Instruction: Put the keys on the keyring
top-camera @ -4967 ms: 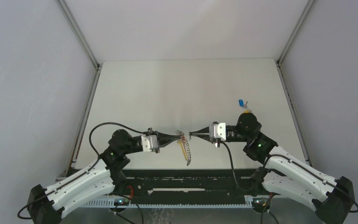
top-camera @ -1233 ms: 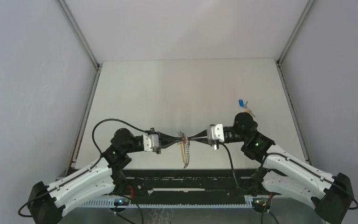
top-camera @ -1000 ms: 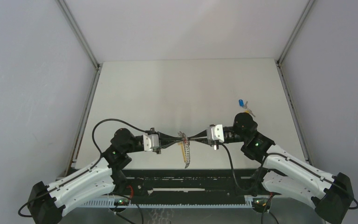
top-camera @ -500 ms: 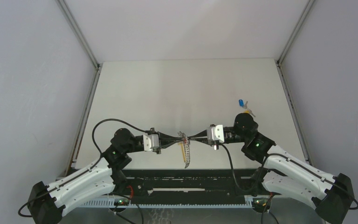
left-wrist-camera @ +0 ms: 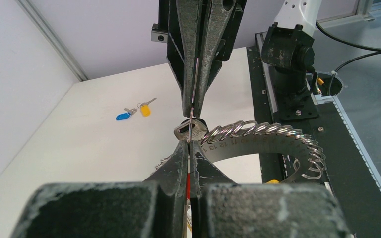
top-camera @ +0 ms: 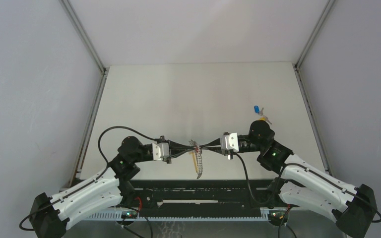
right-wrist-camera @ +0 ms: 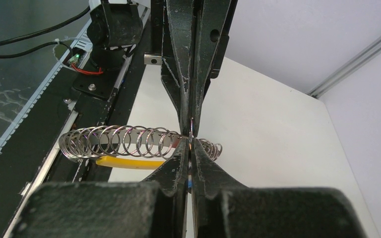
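Note:
My left gripper (top-camera: 192, 145) and right gripper (top-camera: 202, 145) meet tip to tip above the table's near edge. The left gripper (left-wrist-camera: 189, 142) is shut on the keyring (top-camera: 198, 162), pinching a thin ring beside a red piece; the band of rings (left-wrist-camera: 265, 135) curves off to the right and hangs down. A silver key with a black-rimmed head (left-wrist-camera: 190, 130) sits at the fingertips, the ring wire through its hole. The right gripper (right-wrist-camera: 191, 140) is shut on this key; the keyring's coils (right-wrist-camera: 124, 141) and yellow section (right-wrist-camera: 129, 162) lie to its left.
A blue key (top-camera: 256, 109) and a yellow key (top-camera: 263, 118) lie together on the table behind the right arm; they also show in the left wrist view as the blue key (left-wrist-camera: 123, 116) and the yellow key (left-wrist-camera: 145, 110). The black base rail (top-camera: 193, 186) runs under the hanging keyring.
Since five seconds ago the right gripper has moved left and the left one slightly right until their tips touch. Over the last second nothing has visibly moved.

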{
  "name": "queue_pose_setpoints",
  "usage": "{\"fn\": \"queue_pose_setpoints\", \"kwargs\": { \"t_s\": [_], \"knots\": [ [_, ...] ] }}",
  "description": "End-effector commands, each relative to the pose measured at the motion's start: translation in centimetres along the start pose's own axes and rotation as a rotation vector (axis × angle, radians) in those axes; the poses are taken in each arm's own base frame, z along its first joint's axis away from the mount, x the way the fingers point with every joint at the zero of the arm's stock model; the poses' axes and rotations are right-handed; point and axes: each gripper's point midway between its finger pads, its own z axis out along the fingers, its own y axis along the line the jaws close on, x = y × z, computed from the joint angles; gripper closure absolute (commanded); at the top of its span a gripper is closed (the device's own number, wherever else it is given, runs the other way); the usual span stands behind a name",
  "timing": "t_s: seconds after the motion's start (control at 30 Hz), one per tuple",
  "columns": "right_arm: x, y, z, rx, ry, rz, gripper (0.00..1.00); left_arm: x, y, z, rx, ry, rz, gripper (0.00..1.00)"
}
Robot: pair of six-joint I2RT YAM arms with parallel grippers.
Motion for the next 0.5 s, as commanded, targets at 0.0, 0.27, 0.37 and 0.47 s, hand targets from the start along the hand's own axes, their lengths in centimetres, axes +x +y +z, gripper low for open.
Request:
{"fn": "queue_pose_setpoints", "kwargs": {
  "t_s": [0.0,0.27,0.37,0.47],
  "knots": [
    [-2.33,-0.75,0.14,0.004,-0.049,-0.057,1.00,-2.67,0.62,0.23,-0.004,-0.076,0.070,1.00],
    [-2.24,-0.62,0.44,-0.011,-0.058,-0.034,1.00,-2.84,0.53,0.26,0.003,-0.080,0.073,1.00],
    [-2.27,-0.61,0.57,-0.017,-0.064,-0.025,1.00,-2.87,0.50,0.27,0.006,-0.081,0.074,1.00],
    [-2.34,-0.66,0.66,-0.020,-0.066,-0.015,1.00,-2.97,0.45,0.27,0.009,-0.084,0.077,1.00]
  ]
}}
